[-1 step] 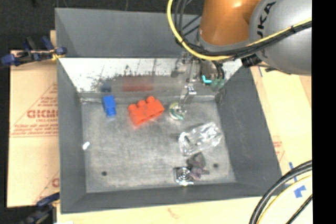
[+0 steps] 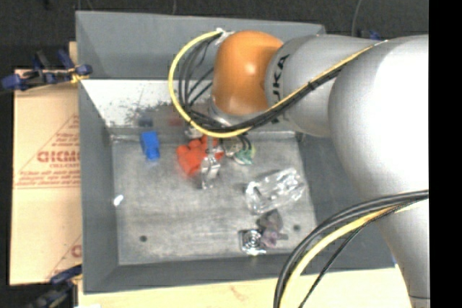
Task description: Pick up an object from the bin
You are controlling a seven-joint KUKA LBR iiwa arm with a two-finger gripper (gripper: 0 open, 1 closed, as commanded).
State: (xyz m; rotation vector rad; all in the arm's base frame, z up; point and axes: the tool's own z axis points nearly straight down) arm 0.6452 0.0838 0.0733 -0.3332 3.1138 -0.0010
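Gripper (image 2: 210, 169) hangs just beside a red lump (image 2: 190, 157) in the grey bin (image 2: 97, 191)

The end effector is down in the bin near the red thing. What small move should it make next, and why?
Probably a small shift toward the view's left, to centre on the red thing. The end effector seems to stand at its right edge, not over its middle, and a green thing lies close on the other side.
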